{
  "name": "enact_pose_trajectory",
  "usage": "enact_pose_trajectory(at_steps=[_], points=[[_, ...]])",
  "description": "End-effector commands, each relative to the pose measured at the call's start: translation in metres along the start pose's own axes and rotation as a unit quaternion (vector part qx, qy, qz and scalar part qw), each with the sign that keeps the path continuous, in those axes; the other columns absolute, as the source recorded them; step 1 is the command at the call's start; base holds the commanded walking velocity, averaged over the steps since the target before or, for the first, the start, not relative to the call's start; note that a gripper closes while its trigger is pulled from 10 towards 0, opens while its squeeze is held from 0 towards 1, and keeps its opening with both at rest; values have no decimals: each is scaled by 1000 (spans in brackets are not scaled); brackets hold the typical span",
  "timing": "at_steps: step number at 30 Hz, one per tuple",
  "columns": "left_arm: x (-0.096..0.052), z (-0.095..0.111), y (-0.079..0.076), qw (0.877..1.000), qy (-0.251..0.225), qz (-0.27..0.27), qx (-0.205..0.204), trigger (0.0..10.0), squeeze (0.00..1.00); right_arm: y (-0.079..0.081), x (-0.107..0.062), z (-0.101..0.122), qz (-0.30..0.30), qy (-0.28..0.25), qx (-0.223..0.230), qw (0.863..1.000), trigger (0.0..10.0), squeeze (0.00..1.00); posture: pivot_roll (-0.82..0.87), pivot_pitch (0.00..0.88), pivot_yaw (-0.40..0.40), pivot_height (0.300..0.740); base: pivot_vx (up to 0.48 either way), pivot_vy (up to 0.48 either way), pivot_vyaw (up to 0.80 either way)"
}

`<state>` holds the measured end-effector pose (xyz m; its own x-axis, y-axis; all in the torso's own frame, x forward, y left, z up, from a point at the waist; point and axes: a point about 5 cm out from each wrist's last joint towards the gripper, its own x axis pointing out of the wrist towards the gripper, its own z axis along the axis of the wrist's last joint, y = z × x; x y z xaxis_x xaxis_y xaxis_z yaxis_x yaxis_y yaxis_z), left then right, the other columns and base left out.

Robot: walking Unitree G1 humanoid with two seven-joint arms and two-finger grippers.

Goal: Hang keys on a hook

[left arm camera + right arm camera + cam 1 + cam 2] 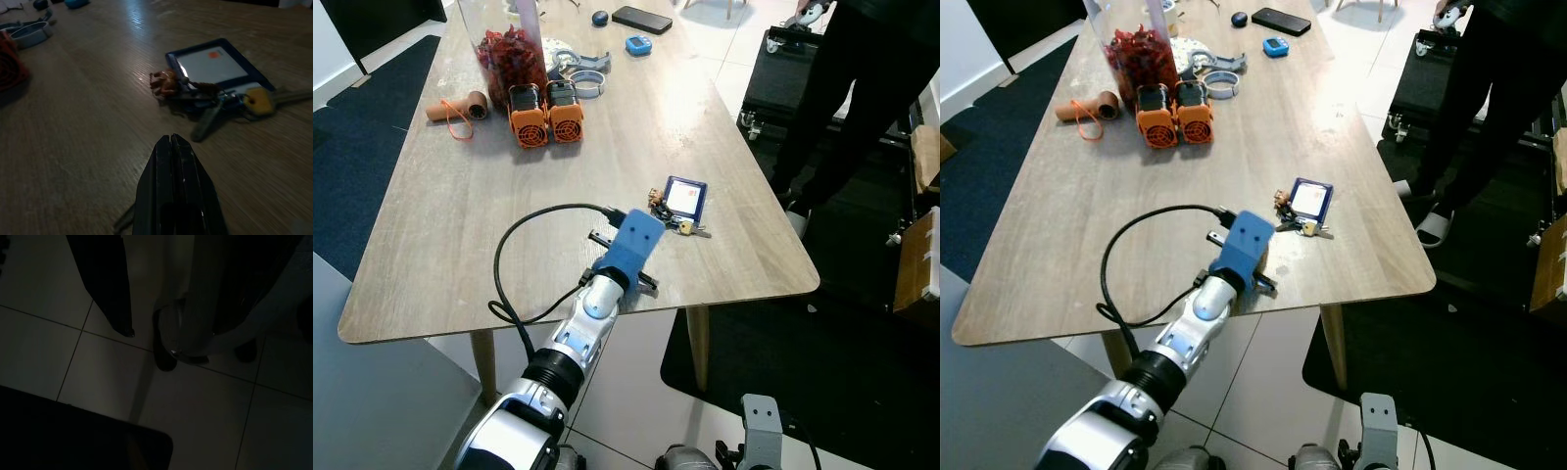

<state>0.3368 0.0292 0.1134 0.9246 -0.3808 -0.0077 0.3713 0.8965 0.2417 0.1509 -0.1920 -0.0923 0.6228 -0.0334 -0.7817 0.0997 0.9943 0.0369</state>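
Keys on table beside blue card; left tool closed nearby; right tool state unclear.

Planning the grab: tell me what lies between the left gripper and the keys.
Nothing: the left wrist view shows bare wooden table between the shut left gripper and the keys.

Matt wood-grain table, metal keys
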Motion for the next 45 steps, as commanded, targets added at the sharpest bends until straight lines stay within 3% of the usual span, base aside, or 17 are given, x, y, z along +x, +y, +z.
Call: enact_pose_trajectory(at_steps=[1, 13, 17, 21, 24, 27, 29, 33, 34, 38, 45], points=[[4, 4, 9, 999, -8, 27, -15, 0, 0, 2, -2, -8, 1, 13, 2, 1000, 10000, 0, 22, 153, 25, 740, 0, 0, 0], [7, 6, 31, 998, -14, 51, -16, 0, 0, 2, -2, -9, 0, 13, 4, 1000, 10000, 0, 19, 151, 28, 740, 0, 0, 0], [11, 14, 48, 996, -29, 42, -66, 0, 0, 1, -2, -8, -1, 12, 4, 1000, 10000, 0, 19, 146, 25, 740, 0, 0, 0], [12, 17, 61, 995, -34, 49, -81, 0, 0, 1, -2, -7, -1, 12, 3, 1000, 10000, 0, 19, 143, 23, 740, 0, 0, 0], [12, 16, 77, 995, -29, 71, -64, 0, 0, 1, -1, -6, 0, 12, 2, 1000, 10000, 0, 18, 142, 23, 740, 0, 0, 0], [11, 15, 83, 996, -28, 72, -45, 0, 0, 1, -1, -6, -1, 11, 1, 1000, 10000, 0, 16, 139, 24, 740, 0, 0, 0], [9, 12, 91, 998, -27, 55, -28, 0, 0, 0, -1, -5, -1, 10, 1, 1000, 10000, 0, 13, 135, 24, 740, 0, 0, 0], [6, 10, 98, 998, -25, 36, -39, 0, 0, -1, -1, -4, -2, 9, 1, 1000, 10000, 0, 13, 130, 23, 740, 0, 0, 0], [4, 10, 103, 997, -29, 20, -64, 0, 0, -1, -1, -5, -2, 10, 1, 1000, 10000, 0, 13, 129, 23, 740, 0, 0, 0], [1, 13, 109, 994, -52, -5, -98, 0, 0, -1, -1, -5, -3, 11, 1, 1000, 10000, 0, 14, 121, 21, 740, 0, 0, 0], [-5, 15, 127, 993, -73, -2, -89, 0, 0, -1, -1, -4, -3, 9, 2, 1000, 10000, 0, 18, 111, 22, 740, 0, 0, 0]])
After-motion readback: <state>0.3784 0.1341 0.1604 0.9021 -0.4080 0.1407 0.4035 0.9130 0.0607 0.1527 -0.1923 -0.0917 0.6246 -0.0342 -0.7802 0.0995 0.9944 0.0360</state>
